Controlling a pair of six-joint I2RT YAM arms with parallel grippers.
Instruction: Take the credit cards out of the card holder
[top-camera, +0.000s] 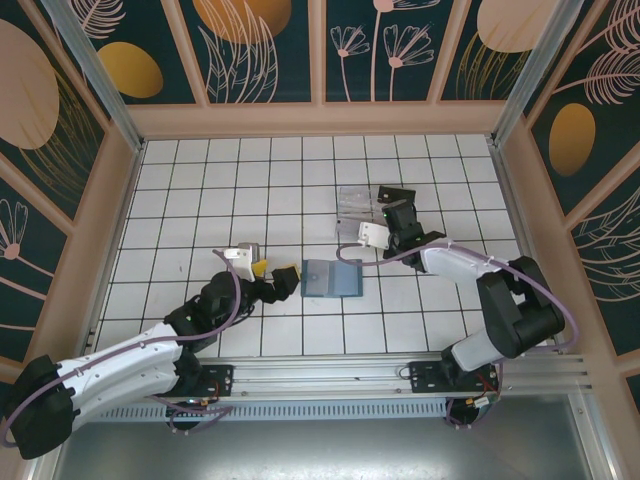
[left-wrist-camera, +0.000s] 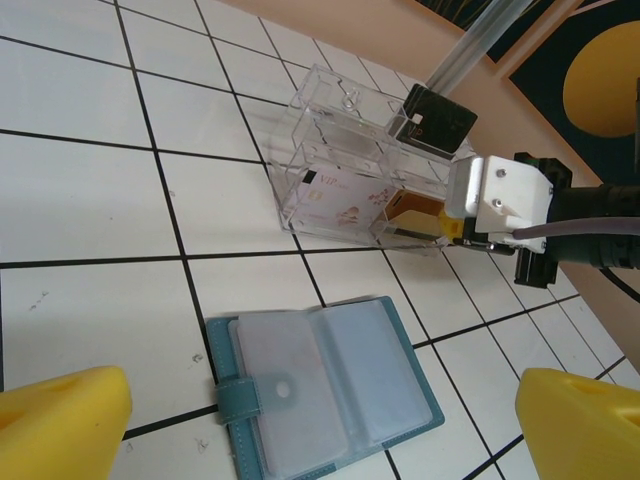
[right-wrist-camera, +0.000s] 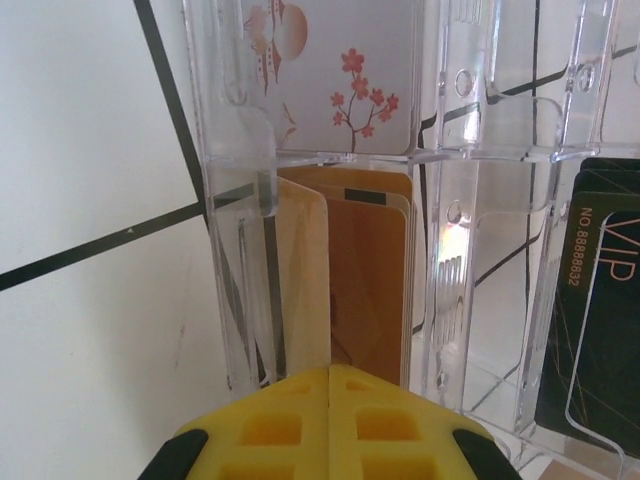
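Left fingers (left-wrist-camera: 60, 410) spread wide, empty, right fingers (right-wrist-camera: 330, 420) pressed together, white tiled table (top-camera: 190, 180), floral-panelled walls (top-camera: 270, 50)

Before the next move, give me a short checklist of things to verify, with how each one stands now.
1. Card holder lies open and flat: ok.
2. Cards left inside it: none visible, ok.
3. Left gripper open, beside the holder: ok.
4. Right gripper pads together at the clear box; whether a card is pinched between them: cannot tell.
5. Orange cards upright inside a box compartment: ok.
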